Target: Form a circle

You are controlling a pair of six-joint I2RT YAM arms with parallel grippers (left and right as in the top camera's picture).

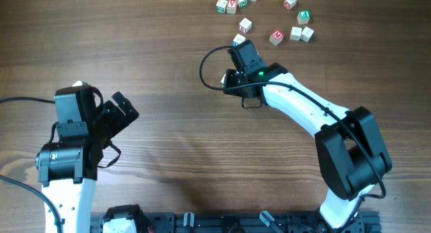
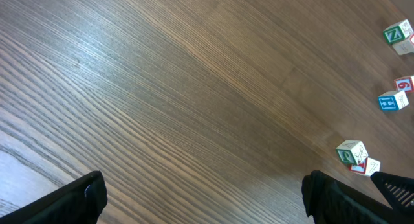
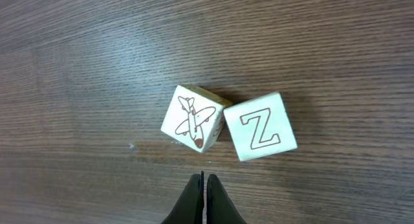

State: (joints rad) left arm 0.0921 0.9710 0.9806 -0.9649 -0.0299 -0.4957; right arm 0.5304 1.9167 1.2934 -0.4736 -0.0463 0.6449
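The circle shows as an open arc of small whitish letter cubes [image 1: 295, 34] at the top of the table, one with a red M [image 1: 276, 36]. My right gripper [image 1: 237, 47] is at the arc's lower left end, shut and holding nothing. In the right wrist view its fingertips [image 3: 202, 177] are pressed together just short of an airplane cube [image 3: 194, 117] and a Z cube [image 3: 260, 127], which touch each other. My left gripper [image 1: 121, 112] hovers wide open over bare wood at the left, far from the cubes. Nothing lies between its fingers [image 2: 84, 193].
More cubes [image 1: 232, 5] run along the table's far edge. At the right edge of the left wrist view sit a green Z cube [image 2: 394, 35], a blue one [image 2: 391, 101] and a green-marked one [image 2: 351, 153]. A black cable [image 1: 205, 64] loops left of the right wrist.
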